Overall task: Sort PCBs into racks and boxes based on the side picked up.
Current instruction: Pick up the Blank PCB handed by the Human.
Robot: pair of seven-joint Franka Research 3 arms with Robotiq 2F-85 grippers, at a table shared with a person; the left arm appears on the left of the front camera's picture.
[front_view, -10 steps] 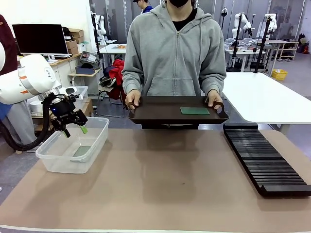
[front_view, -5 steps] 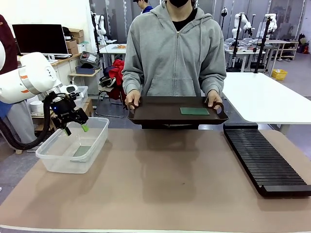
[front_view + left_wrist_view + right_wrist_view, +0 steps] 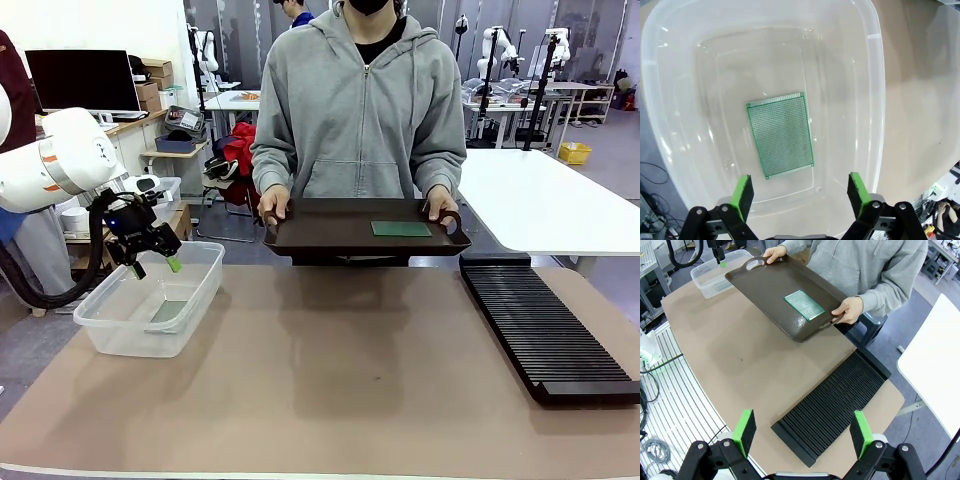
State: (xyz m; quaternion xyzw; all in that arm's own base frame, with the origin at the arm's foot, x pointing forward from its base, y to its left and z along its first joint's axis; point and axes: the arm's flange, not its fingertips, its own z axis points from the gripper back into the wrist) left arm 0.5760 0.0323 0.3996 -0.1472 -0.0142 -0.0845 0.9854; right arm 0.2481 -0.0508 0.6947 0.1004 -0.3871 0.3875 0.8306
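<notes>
One green PCB lies flat, grid face up, on the bottom of the clear plastic box at the table's left; I also see that board from the front. My left gripper hangs open and empty just above the box; its green fingers frame the board from above. A second PCB rests on the dark brown tray that a person holds by both handles at the far edge; the same board shows below my open right gripper. The black slotted rack lies at the right.
The person in a grey hoodie stands behind the tray, a hand on each handle. The rack sits near the table's right edge. Bare brown tabletop spreads between box and rack.
My left gripper has risen slightly and shifted a little left above the box. The tray, both boards and the rack have stayed put.
</notes>
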